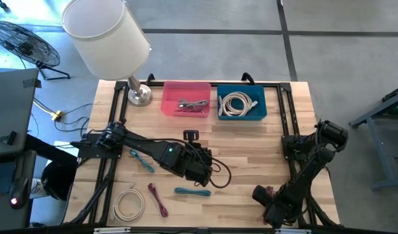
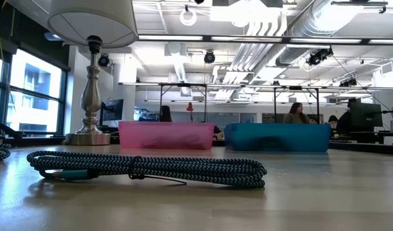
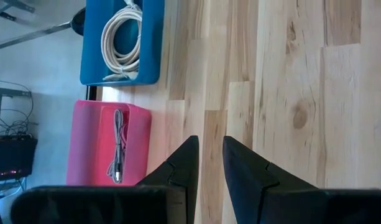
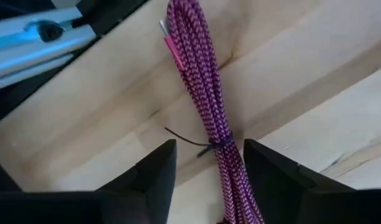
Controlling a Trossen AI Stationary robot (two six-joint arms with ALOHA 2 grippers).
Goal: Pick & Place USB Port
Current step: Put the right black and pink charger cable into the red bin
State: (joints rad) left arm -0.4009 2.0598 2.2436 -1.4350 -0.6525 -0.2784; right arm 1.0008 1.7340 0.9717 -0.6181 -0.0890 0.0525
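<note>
A magenta braided cable bundle [image 4: 209, 106], tied with a thin black tie, lies flat on the wood by the table's near right corner [image 1: 269, 192]. My right gripper [image 4: 210, 163] is open low over it, one finger on each side of the bundle near the tie. My left gripper [image 3: 209, 149] hovers over the table's middle [image 1: 200, 166], its fingers a narrow gap apart and holding nothing. A pink bin [image 1: 186, 99] holds a grey cable. A blue bin [image 1: 241, 104] holds a white coil.
On the near half lie a second magenta cable [image 1: 158, 199], two teal cables [image 1: 192, 192] [image 1: 141, 160] and a white coil [image 1: 128, 203]. A lamp [image 1: 139, 96] stands at the far left. People sit in the room beyond the table.
</note>
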